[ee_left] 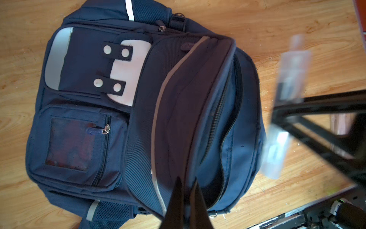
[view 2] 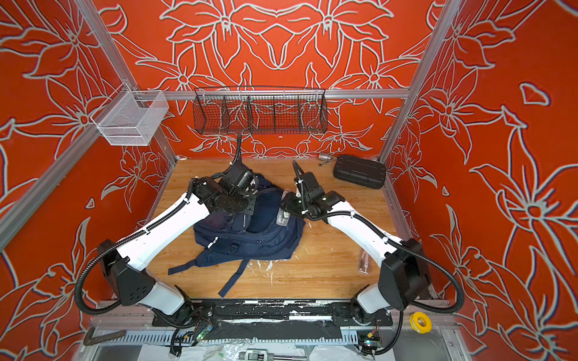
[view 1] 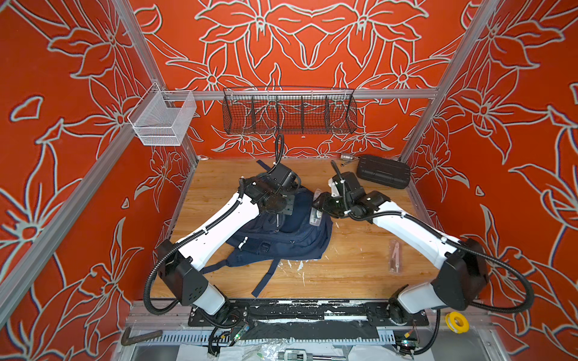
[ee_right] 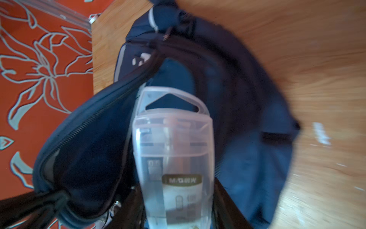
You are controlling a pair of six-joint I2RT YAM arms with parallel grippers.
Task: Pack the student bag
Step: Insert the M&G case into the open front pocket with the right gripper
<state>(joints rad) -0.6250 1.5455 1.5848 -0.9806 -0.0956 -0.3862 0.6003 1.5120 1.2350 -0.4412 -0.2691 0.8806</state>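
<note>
Wood-grain tabletop (view 1: 344, 268) inside red flower-patterned walls (view 1: 312, 47) carries, in both top views, the large navy blue fabric student bag (view 1: 291, 243). It lies near the middle with its straps trailing toward the robot base; a black ribbed hard case (view 1: 383, 172) sits well apart at the far right corner and a black wire basket (view 1: 289, 114) hangs on the back rail. From the left wrist, the left gripper (ee_left: 186, 200) is pinched tight on the edge of the bag's unzipped main flap, so the mouth gapes (blue lining showing). From the right wrist, the right gripper (ee_right: 178, 200) clamps a clear plastic pen box (ee_right: 172, 138), held crosswise, still outside that mouth. To do this well, I judge: hold the flap high and taut, feed the box in lengthwise past the zip teeth, and release only once it rests deep inside. White scuffs (view 1: 295, 267) mark the boards beside the bag.
</note>
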